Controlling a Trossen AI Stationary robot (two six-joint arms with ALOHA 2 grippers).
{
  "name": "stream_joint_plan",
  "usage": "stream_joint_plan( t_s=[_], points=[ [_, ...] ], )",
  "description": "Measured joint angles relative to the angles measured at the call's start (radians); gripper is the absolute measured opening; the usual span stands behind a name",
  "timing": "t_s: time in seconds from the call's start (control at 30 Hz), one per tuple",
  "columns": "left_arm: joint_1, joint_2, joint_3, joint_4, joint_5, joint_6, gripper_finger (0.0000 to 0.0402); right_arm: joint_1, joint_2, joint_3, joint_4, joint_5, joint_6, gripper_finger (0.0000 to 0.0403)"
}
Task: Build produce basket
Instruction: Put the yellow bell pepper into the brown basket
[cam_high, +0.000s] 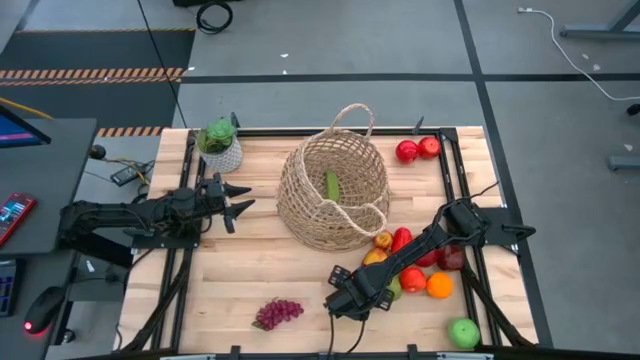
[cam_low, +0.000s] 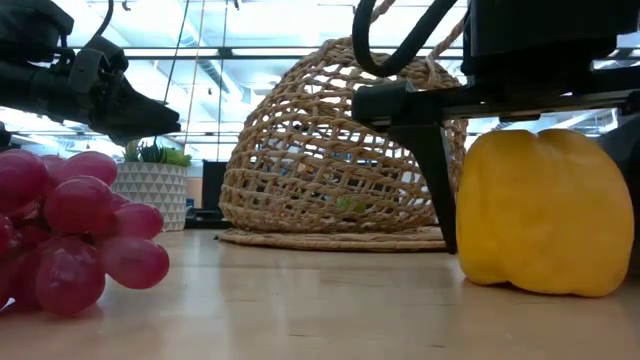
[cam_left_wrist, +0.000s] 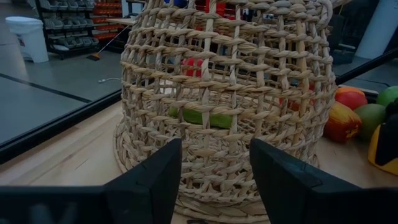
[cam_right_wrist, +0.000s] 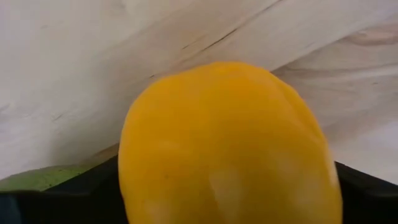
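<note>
The basket (cam_high: 333, 192) is sitting at the middle of the high view on the wooden tabletop (cam_high: 250, 275), tipped so its mouth is facing the upper part of the frame, and a green cucumber (cam_high: 331, 185) is lying inside it, showing plainly through the open mouth. The rest of the produce is clustering at lower right: a yellow pepper (cam_low: 540, 212) directly under my right pincer (cam_high: 352, 300), an orange (cam_high: 439, 285), a green apple (cam_high: 463, 332), and several red pieces partly hidden beneath my right arm. Two red fruits (cam_high: 417, 150) are resting at upper right, and the grape bunch (cam_high: 278, 313) is lying at lower centre, cut off by the left edge in the low view.

My right arm is reaching diagonally from right to lower centre, and its pincer is standing apart around the pepper; whether the fingers are touching it, I cannot tell. My left arm is lying along the left side, its left pincer (cam_high: 236, 202) pointing at the basket, fingers apart and holding nothing. A potted plant (cam_high: 219, 145) is standing at upper left.
</note>
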Motion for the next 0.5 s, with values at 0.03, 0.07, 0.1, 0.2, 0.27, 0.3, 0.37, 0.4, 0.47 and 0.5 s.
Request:
stream_joint_plan(
  t_s=[0.03, 0.07, 0.1, 0.2, 0.27, 0.3, 0.37, 0.4, 0.47, 0.5],
  points=[
    [0.000, 0.000, 0.000, 0.000, 0.000, 0.000, 0.0195, 0.000, 0.000, 0.000, -0.001, 0.000, 0.003, 0.0336],
    [0.000, 0.000, 0.000, 0.000, 0.000, 0.000, 0.0194, 0.000, -0.001, 0.003, -0.010, 0.000, 0.011, 0.0330],
    [0.000, 0.000, 0.000, 0.000, 0.000, 0.000, 0.0193, 0.000, -0.001, 0.012, -0.028, 0.000, 0.020, 0.0325],
    [0.000, 0.000, 0.000, 0.000, 0.000, 0.000, 0.0194, -0.002, -0.002, 0.058, -0.075, 0.007, 0.048, 0.0317],
    [0.000, 0.000, 0.000, 0.000, 0.000, 0.000, 0.0196, -0.010, -0.002, 0.102, -0.127, 0.007, 0.075, 0.0317],
    [0.000, 0.000, 0.000, 0.000, 0.000, 0.000, 0.0197, -0.014, -0.002, 0.129, -0.145, 0.007, 0.095, 0.0318],
    [0.000, 0.000, 0.000, 0.000, 0.000, 0.000, 0.0196, -0.023, -0.002, 0.189, -0.184, 0.007, 0.130, 0.0319],
    [0.000, 0.000, 0.000, 0.000, 0.000, 0.000, 0.0195, -0.028, -0.002, 0.220, -0.211, 0.007, 0.148, 0.0319],
    [0.000, 0.000, 0.000, 0.000, 0.000, 0.000, 0.0193, -0.037, -0.002, 0.288, -0.259, 0.007, 0.182, 0.0320],
    [0.000, 0.000, 0.000, 0.000, 0.000, 0.000, 0.0193, -0.039, -0.002, 0.322, -0.278, 0.007, 0.203, 0.0320]
  ],
)
